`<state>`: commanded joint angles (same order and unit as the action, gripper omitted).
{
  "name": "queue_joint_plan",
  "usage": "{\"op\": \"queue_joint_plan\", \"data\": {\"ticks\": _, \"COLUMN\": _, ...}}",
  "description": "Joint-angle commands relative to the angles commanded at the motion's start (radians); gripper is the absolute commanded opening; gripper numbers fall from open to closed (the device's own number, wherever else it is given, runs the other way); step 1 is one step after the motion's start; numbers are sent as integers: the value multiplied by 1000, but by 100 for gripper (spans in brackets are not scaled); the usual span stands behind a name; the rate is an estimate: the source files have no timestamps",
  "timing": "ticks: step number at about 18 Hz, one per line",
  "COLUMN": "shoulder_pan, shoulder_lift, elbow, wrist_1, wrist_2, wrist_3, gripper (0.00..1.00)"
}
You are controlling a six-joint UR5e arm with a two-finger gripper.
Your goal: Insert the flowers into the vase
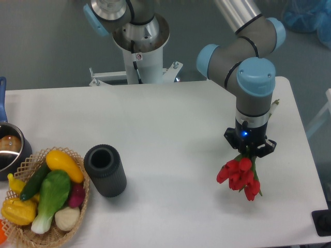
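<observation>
The flowers [240,176], a bunch of red tulip blooms with green stems, sit at the right of the white table directly under my gripper [249,153]. The black fingers close around the stems just above the blooms, so the gripper looks shut on the flowers. Whether the blooms touch the table or hang just above it I cannot tell. The vase [105,170], a dark grey ribbed cylinder with a round open mouth, stands far to the left, well apart from the gripper, next to a basket.
A wicker basket [81,203] with yellow, green and dark red vegetables sits at the front left corner. A shiny metal pot [10,151] with a blue handle stands behind it at the left edge. The robot base [139,46] rises at the table's back.
</observation>
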<state>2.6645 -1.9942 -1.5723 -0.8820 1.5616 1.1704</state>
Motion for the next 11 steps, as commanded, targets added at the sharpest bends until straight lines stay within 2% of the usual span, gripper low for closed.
{"op": "queue_joint_plan", "data": {"ticks": 11, "shoulder_pan": 3, "shoulder_lift": 0, "elbow": -2, "wrist_1": -21, "wrist_2": 0, "wrist_3": -3, "gripper": 0}}
